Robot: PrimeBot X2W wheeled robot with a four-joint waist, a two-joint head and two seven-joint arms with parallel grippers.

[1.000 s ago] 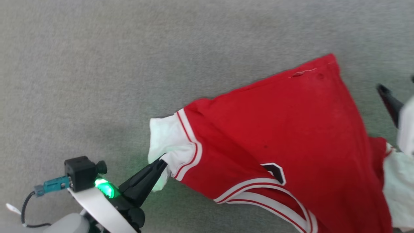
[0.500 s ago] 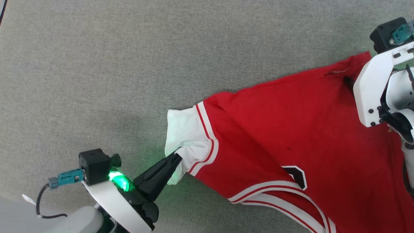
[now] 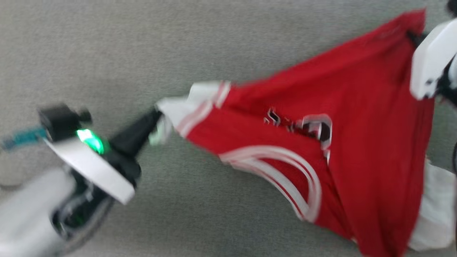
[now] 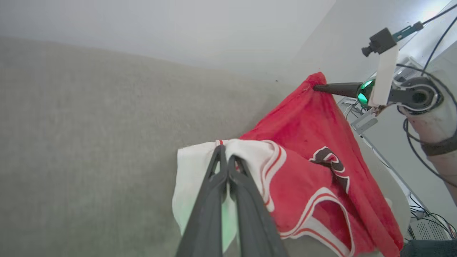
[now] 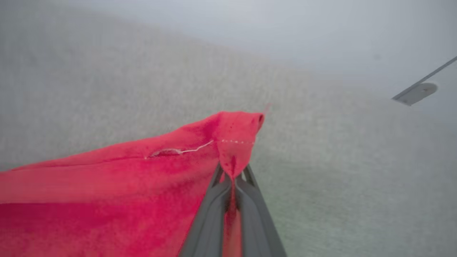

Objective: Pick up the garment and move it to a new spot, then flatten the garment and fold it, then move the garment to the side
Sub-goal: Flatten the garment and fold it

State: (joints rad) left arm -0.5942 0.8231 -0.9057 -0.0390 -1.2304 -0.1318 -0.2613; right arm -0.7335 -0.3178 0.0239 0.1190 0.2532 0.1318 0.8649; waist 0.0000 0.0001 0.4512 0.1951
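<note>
red jersey tee (image 3: 367, 150) is held stretched over grey carpet (image 3: 142, 43) btw both arms. its white sleeve (image 4: 192, 167) is pinched by l gripper (image 4: 224, 157), a red hem corner (image 5: 242, 125) by r gripper (image 5: 232, 171), fingers closed tight.

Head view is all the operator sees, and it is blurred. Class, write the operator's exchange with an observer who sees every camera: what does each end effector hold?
Operator: Is anything gripped on the left?
Observer: Yes. The left wrist view shows the left end effector shut on the shirt's white sleeve.
Operator: And on the right?
Observer: The right end effector is shut on a red corner of it.
Operator: Any damage there?
Observer: A loose white thread runs along the hem beside that corner.
</note>
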